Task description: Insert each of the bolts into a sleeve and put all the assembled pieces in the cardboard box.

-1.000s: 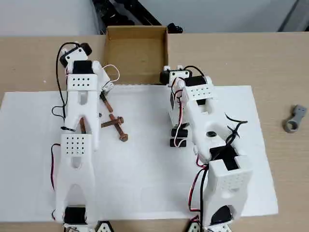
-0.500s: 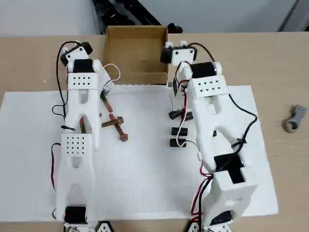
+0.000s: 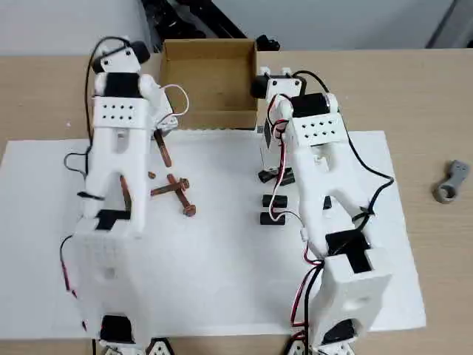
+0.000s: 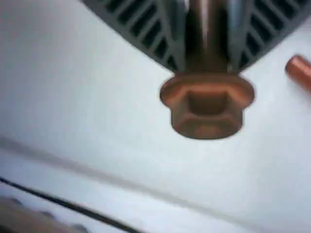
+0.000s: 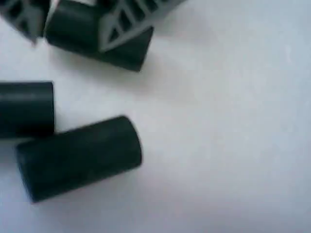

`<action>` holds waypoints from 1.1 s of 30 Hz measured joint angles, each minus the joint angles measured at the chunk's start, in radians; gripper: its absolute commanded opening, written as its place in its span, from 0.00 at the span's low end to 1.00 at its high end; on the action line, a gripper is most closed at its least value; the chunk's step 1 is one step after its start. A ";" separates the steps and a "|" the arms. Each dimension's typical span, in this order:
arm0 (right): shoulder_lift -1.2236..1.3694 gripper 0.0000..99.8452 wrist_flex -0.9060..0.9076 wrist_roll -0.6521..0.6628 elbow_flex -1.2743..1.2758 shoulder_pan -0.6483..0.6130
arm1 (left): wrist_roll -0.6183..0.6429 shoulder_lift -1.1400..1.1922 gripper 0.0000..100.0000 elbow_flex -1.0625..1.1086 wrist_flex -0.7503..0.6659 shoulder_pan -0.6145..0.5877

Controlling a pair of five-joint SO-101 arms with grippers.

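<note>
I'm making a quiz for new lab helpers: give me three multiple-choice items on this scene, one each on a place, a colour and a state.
1. Where is the cardboard box? A. Beyond the white sheet's far edge. B. Mid-sheet. C. On the sheet's near edge.
2. The sleeves are: A. Copper. B. Black. C. White.
3. The left gripper is: A. Open. B. Shut on a sleeve. C. Shut on a bolt.
Key: 1A, it stands on the tabletop past the sheet; 2B, all three look black; 3C, the shank sits between its fingers, head out.
</note>
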 measured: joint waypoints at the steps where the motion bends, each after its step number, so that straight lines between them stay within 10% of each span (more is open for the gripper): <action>1: 0.008 0.09 -0.008 -0.025 0.000 0.000 | -0.011 -0.046 0.01 0.029 0.002 0.000; 16: 0.060 0.09 -0.091 -0.572 0.000 -0.060 | -0.173 -0.347 0.01 0.327 0.005 0.000; 33: 0.196 0.09 -0.147 -0.664 -0.025 -0.063 | -0.173 -0.397 0.01 0.462 -0.028 0.000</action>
